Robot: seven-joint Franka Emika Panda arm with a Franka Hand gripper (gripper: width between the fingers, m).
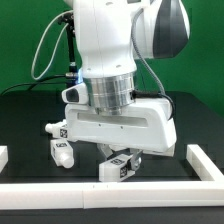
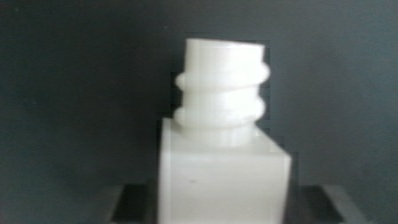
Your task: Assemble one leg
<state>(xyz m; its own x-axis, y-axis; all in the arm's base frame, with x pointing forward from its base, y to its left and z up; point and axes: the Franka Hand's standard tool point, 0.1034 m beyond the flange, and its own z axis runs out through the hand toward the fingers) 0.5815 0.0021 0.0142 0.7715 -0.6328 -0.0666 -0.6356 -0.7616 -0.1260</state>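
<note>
My gripper points down near the front of the black table and is closing on a leg, a small white block with a black-and-white tag. In the wrist view the leg fills the middle. Its square body sits between my dark fingers and its rounded, ridged peg end points away from the camera. Two more legs lie on the table at the exterior view's left, one near the front and one behind it. The panel is not in view.
A white rail runs along the table's front edge. White rail pieces stand at the exterior view's left and right. The arm's body hides the middle of the table behind the gripper.
</note>
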